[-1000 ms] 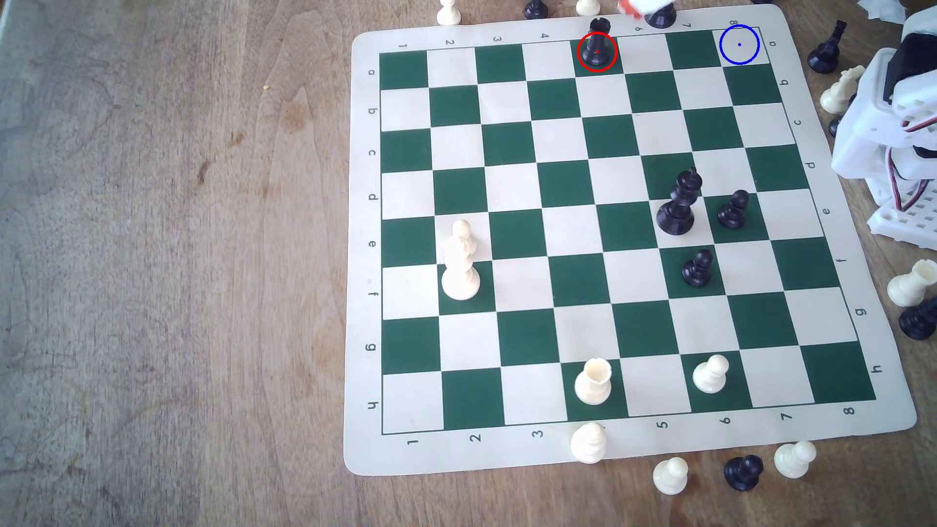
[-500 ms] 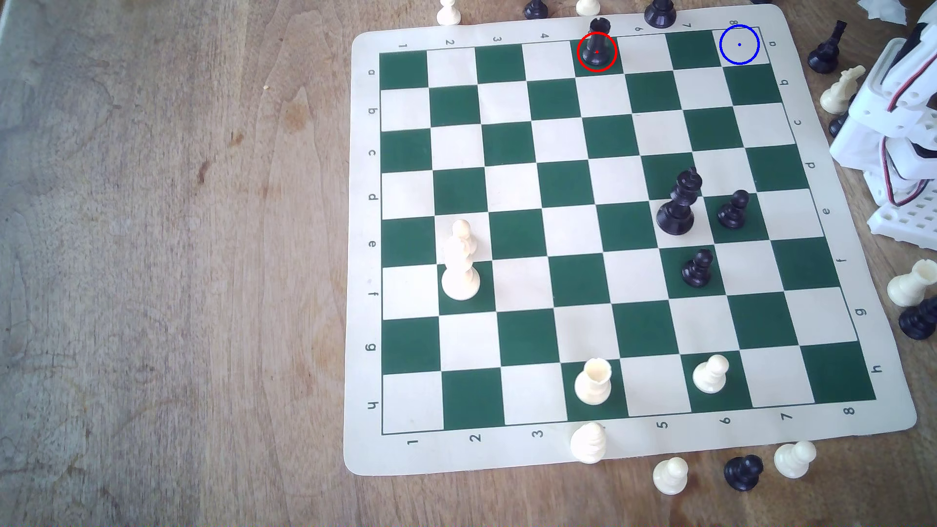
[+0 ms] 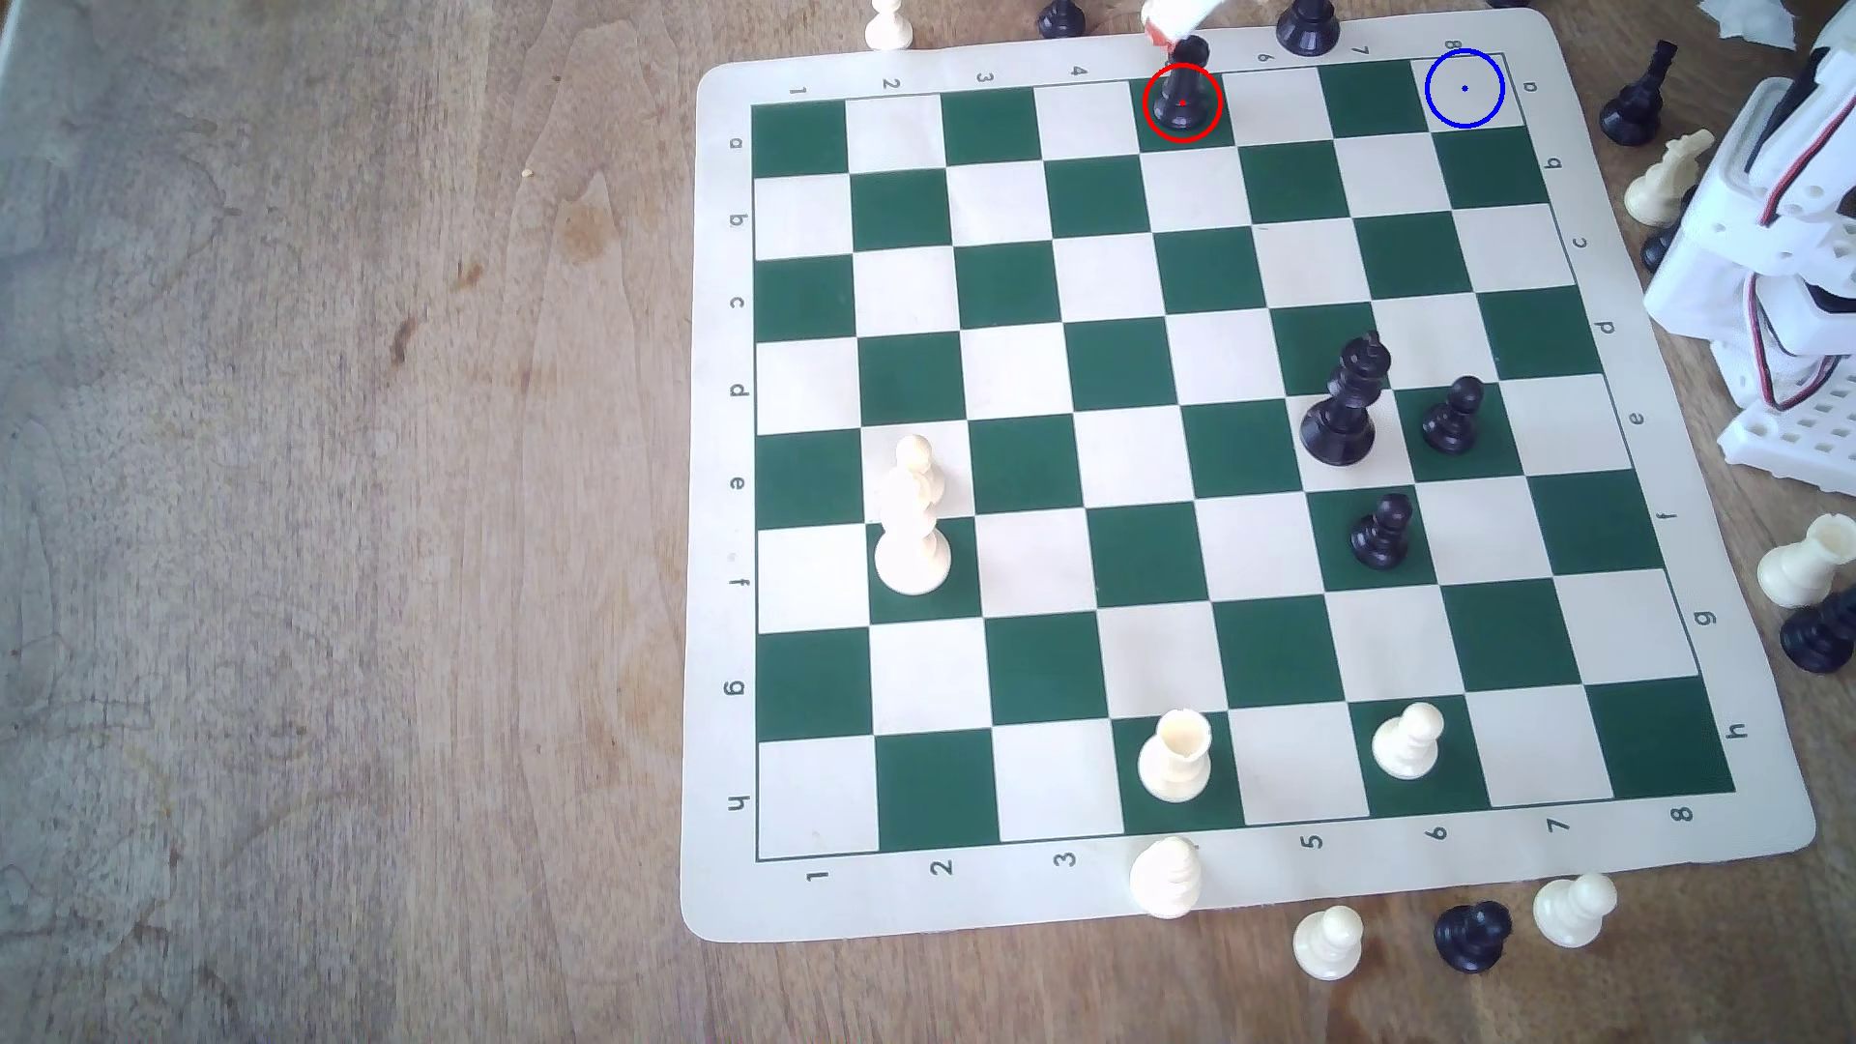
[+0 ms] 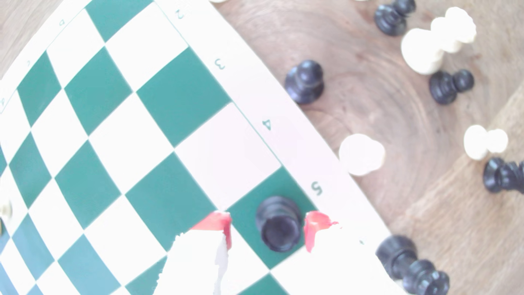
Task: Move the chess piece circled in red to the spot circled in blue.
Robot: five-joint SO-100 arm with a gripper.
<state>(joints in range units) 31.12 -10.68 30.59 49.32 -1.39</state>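
straddling black rook [image 4: 279, 224] — fingers [image 4: 224, 227] apart

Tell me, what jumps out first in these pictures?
The red ring around the black rook at the board's far edge, and the blue ring on a bare cream corner square toward the exterior view's right. In the wrist view, the gripper has its red-tipped jaws open on either side of the rook, with gaps.

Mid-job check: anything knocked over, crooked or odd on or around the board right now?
Nothing on the board is toppled. The black rook stands upright on its green square, between the open end effector tips. One oddity: a white piece sits on the mat's border, off the squares.
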